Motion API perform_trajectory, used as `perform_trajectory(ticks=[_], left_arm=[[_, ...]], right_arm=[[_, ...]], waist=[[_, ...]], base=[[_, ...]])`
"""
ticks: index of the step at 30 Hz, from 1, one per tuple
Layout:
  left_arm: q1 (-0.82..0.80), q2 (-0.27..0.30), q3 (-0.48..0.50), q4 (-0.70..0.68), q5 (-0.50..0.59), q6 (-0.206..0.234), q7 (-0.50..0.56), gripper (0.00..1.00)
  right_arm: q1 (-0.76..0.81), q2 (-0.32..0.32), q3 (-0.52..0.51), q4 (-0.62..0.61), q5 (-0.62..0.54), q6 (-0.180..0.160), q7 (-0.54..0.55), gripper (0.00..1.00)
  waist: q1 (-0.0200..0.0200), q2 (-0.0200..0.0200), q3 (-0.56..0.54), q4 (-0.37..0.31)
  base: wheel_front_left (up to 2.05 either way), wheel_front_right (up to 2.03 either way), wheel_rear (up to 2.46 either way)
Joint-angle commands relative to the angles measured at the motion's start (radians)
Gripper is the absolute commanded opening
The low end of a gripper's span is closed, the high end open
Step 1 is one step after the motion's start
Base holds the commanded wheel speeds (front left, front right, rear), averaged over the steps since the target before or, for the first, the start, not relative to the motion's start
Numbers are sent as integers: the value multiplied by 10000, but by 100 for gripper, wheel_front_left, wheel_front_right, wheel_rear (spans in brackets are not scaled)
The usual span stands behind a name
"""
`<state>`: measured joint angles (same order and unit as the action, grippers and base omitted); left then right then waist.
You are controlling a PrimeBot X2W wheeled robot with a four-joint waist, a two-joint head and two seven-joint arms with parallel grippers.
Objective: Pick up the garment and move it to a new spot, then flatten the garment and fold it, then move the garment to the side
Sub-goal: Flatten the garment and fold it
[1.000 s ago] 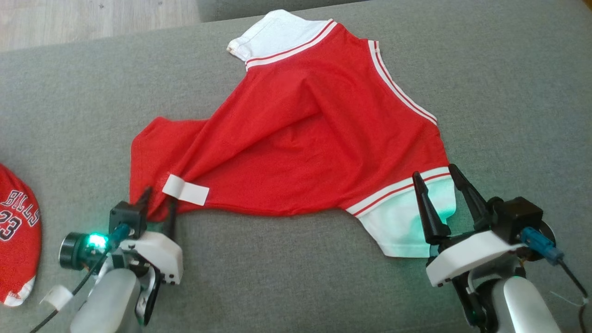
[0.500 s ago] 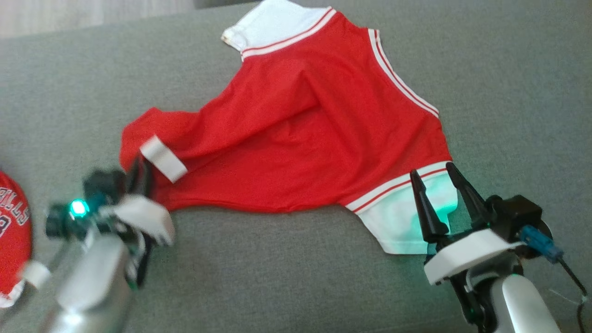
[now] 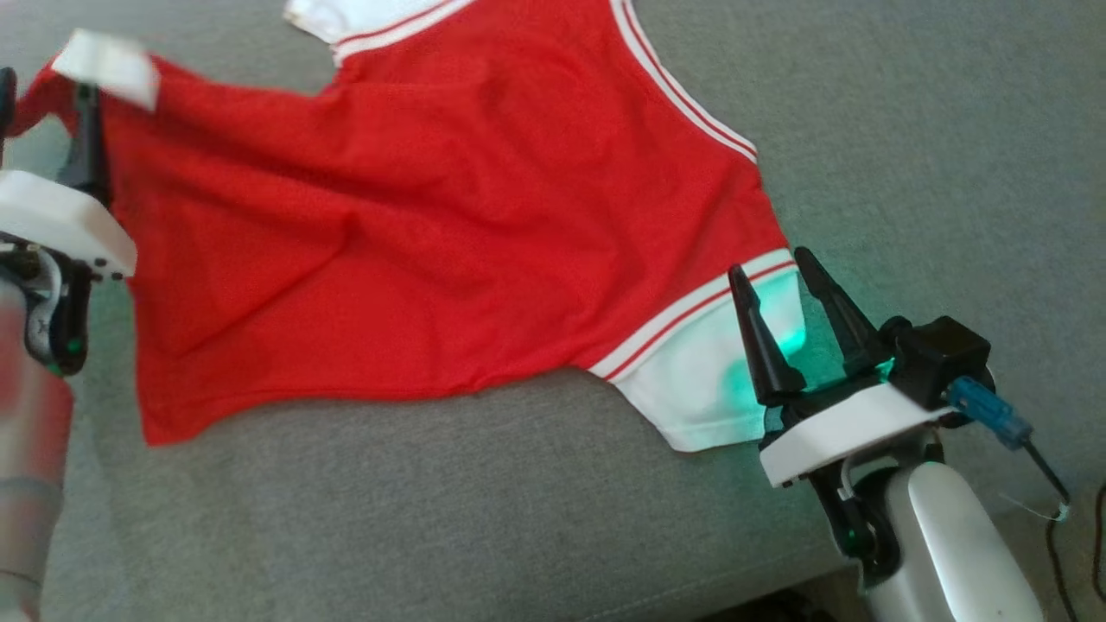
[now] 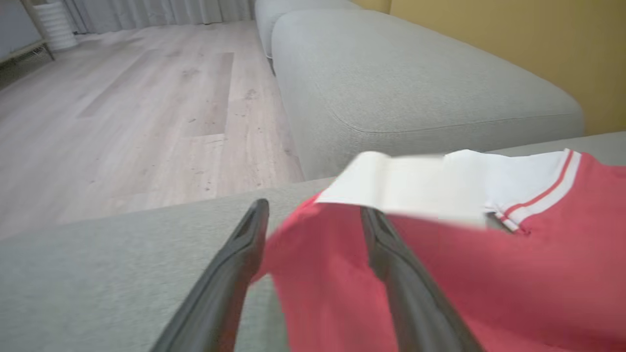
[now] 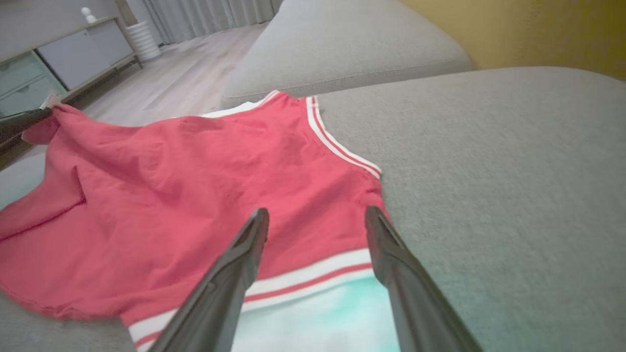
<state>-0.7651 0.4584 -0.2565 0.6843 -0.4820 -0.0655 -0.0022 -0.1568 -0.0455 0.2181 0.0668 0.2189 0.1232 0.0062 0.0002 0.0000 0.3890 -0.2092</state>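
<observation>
1. The red garment [image 3: 449,242] lies spread on the grey sofa [image 3: 484,501], between the two grippers.
2. Its left corner, with a white tag [image 3: 105,67], is raised off the cushion at the left gripper [image 3: 45,86].
3. In the left wrist view, that gripper [image 4: 313,210] has its fingers plainly apart. The red corner sits between them and across the right-hand one. I cannot tell whether the cloth is hooked on a finger or only resting against it.
4. The right gripper [image 3: 771,263] is also spread. It hovers over the white band [image 3: 708,380] at the garment's near right end, where a green glow falls on the cloth. The right wrist view shows its fingers [image 5: 244,254] above that band.
5. The head view cuts off the garment's far white band at the top edge and part of the left gripper at the left edge. The tag and the left forearm are blurred.
6. The head camera has shifted since a second ago, so the whole scene sits differently in view.
7. Measured against the cloth itself, the corner with the tag was low and bunched beside the left gripper. Now it is drawn out and up, and the ridge down the middle has mostly flattened.
8. The right gripper stays over the same band.
</observation>
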Motion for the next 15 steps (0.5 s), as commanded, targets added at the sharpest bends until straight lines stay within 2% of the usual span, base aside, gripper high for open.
perform_trajectory(ticks=[1,6,10,15], left_arm=[[-402,407,394,-134,-133,-77,-198,100],[85,-129,260,87,-348,-163,-626,100],[1011,-677,400,-126,-746,-228,-1565,100],[2648,-1154,547,-896,-768,-30,-2441,100]], right_arm=[[-245,-47,164,-221,16,75,-139,100],[-246,-47,-79,-6,-112,75,-166,100],[-132,-47,-237,-11,-222,75,-85,100],[229,-50,-509,-120,-444,75,158,100]], waist=[[-2,0,60,-67],[-2,0,-447,354],[-2,0,-1057,783],[-2,0,-1868,1288]], base=[[0,0,0],[0,0,0],[0,0,0],[0,0,0]])
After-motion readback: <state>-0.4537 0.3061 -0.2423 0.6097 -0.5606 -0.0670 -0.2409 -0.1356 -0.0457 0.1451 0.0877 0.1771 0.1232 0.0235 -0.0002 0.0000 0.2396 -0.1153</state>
